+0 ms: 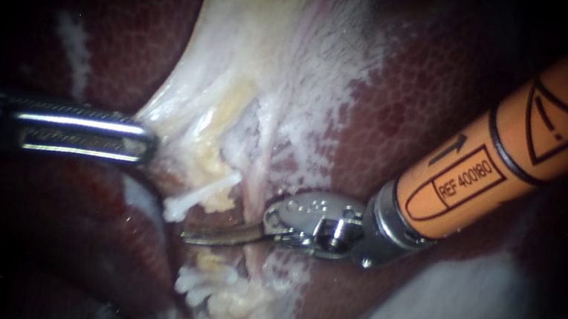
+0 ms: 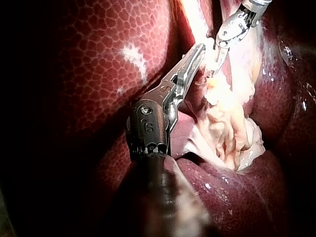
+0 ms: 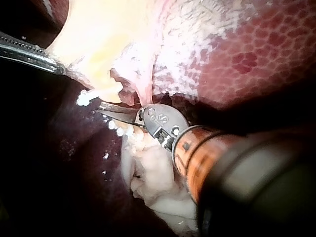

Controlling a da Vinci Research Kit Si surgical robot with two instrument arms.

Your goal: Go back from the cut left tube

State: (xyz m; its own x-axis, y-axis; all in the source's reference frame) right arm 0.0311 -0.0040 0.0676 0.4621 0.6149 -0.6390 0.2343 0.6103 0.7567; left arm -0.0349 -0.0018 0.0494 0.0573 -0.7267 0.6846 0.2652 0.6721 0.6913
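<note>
1. Right instrument (image 1: 196, 236): the two thin blades lie together and hold nothing. In the endoscope view they point toward 9 o'clock, just below centre.
2. Cut left tube (image 1: 202, 197): its upper white end lies just at 12 o'clock of the blades, slanting toward 8 o'clock. The lower stump (image 1: 201, 284) sits at 6 o'clock of them, so the blades lie in the gap between the two ends.
3. In the right wrist view the same blades reach ahead of the wrist and lie between the white upper end and the pale lump below.
4. Left instrument (image 1: 146, 143): the jaws are closed on the edge of the pale tissue (image 1: 256, 43), at 9 o'clock of centre. The sheet fans out from that grip toward 12 o'clock.
5. Shafts: the left one enters from 9 o'clock, and the orange right one from 2 o'clock.
6. Liver (image 1: 411, 111): dark red and mottled, it surrounds the pale tissue on both sides.
</note>
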